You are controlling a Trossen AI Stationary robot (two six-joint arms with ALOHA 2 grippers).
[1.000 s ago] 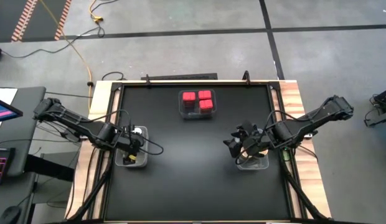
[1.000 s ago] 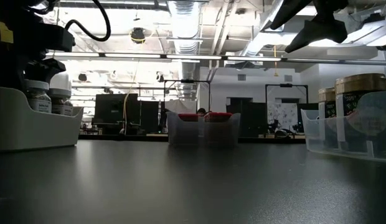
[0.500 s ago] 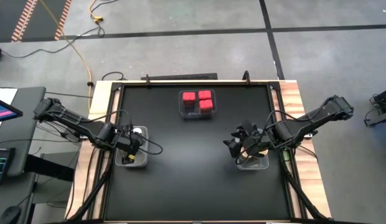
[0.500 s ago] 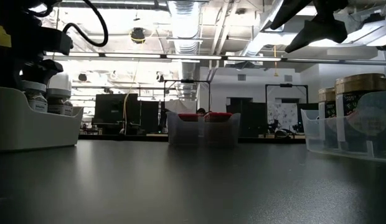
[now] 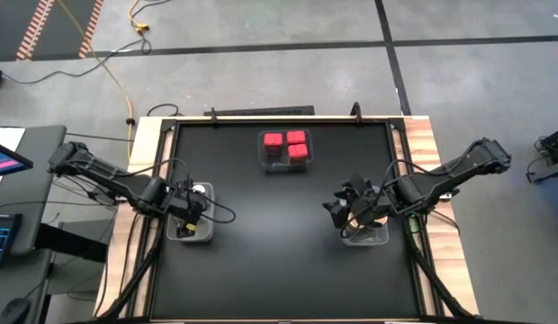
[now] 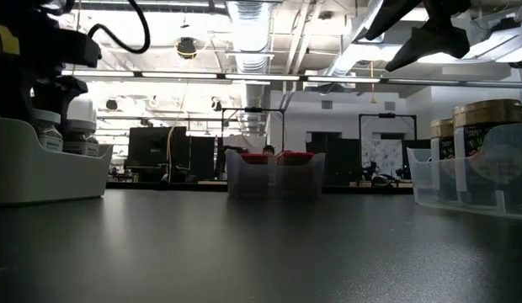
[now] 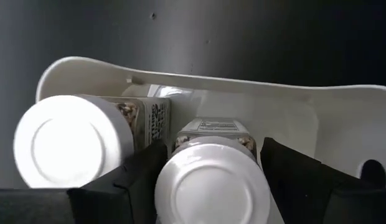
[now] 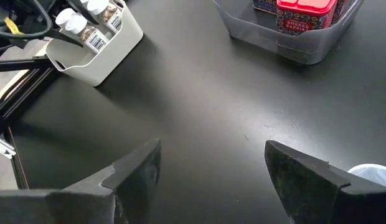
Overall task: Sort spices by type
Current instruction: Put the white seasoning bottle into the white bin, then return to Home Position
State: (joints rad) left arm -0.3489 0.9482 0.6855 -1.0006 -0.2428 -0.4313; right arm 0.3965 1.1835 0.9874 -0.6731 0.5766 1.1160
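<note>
Three red square-topped spices (image 5: 286, 144) sit in a clear bin at the table's far middle. Tan-lidded jars (image 6: 484, 126) stand in a clear bin (image 5: 364, 236) on the right. White-capped jars (image 6: 76, 126) stand in a white bin (image 5: 191, 229) on the left. My left gripper (image 7: 211, 186) reaches down into the white bin, part open around one white-capped jar (image 7: 211, 186), with another white-capped jar (image 7: 71, 140) beside it. My right gripper (image 8: 211, 180) hangs open over the table next to the right bin, touching nothing. The white-capped jar stands between my left gripper's two parted fingers (image 7: 143, 180), which come from above pointing down. The jar stands upright inside the white bin. Whether its base rests on the bin floor is hidden by the cap.
The black table top between the three bins is bare (image 5: 279, 225). Wooden side rails (image 5: 432, 144) border the table. Cables run from the left arm over the white bin (image 6: 139, 34). The room beyond the far edge shows in the low view.
My left gripper has shifted a little around the jar inside the white bin, and its cable has swung. The right arm has kept still.
</note>
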